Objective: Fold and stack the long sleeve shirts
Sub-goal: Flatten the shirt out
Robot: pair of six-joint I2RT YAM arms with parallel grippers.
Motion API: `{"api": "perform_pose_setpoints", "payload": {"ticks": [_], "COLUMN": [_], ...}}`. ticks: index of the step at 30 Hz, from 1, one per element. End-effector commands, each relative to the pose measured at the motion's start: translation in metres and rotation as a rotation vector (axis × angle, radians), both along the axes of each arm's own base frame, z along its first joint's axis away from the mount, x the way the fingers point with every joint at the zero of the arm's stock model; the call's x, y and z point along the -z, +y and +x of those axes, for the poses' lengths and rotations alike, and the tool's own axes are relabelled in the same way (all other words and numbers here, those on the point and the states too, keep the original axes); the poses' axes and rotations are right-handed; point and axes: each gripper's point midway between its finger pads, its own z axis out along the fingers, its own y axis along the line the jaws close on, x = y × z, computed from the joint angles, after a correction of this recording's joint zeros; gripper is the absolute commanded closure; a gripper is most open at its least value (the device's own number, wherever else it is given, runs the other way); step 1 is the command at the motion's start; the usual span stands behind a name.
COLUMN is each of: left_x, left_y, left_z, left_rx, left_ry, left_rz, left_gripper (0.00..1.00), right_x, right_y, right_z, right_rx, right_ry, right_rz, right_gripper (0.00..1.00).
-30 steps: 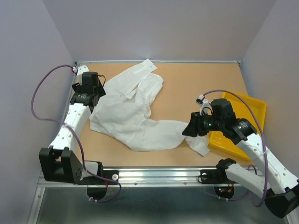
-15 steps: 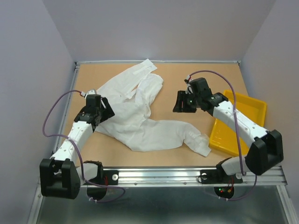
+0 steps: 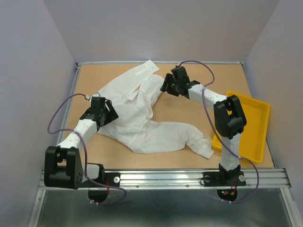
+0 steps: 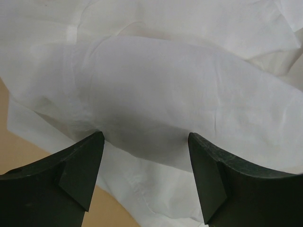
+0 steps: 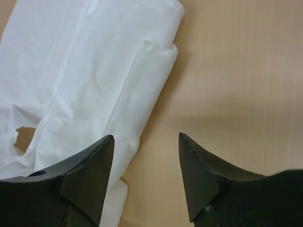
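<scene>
One white long sleeve shirt (image 3: 137, 125) lies crumpled across the brown table, one sleeve trailing to the front right. My left gripper (image 3: 110, 115) hangs open over the shirt's left edge. In the left wrist view its jaws (image 4: 146, 137) straddle a raised fold of the shirt (image 4: 165, 85) without closing on it. My right gripper (image 3: 165, 86) is open at the back middle, beside the shirt's upper part. In the right wrist view the gripper (image 5: 146, 137) has the shirt's edge (image 5: 85, 71) under its left finger and bare table between the tips.
A yellow tray (image 3: 251, 127) sits at the right side of the table, partly behind the right arm's upper link. Grey walls close in the table on the left, back and right. The bare table top (image 5: 236, 71) shows right of the shirt.
The right arm swung from the front right sleeve by the tray to the back middle, its jaws opening wider. The left gripper came nearer and right onto the shirt's left edge.
</scene>
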Motion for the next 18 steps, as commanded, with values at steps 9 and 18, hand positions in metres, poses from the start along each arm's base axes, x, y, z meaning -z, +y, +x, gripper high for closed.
{"api": "perform_pose_setpoints", "payload": {"ticks": [9, 18], "left_x": [0.008, 0.016], "left_y": [-0.002, -0.001], "left_z": [0.019, 0.023], "left_rx": [0.049, 0.062], "left_ry": [0.024, 0.053], "left_rz": [0.036, 0.053], "left_gripper": [0.16, 0.17], "right_x": [0.012, 0.057], "right_y": [0.042, -0.023], "right_z": [0.099, 0.07], "right_rx": [0.11, 0.298], "right_ry": [-0.15, -0.089], "right_rz": [0.041, -0.144], "right_gripper": [0.38, 0.93]}}
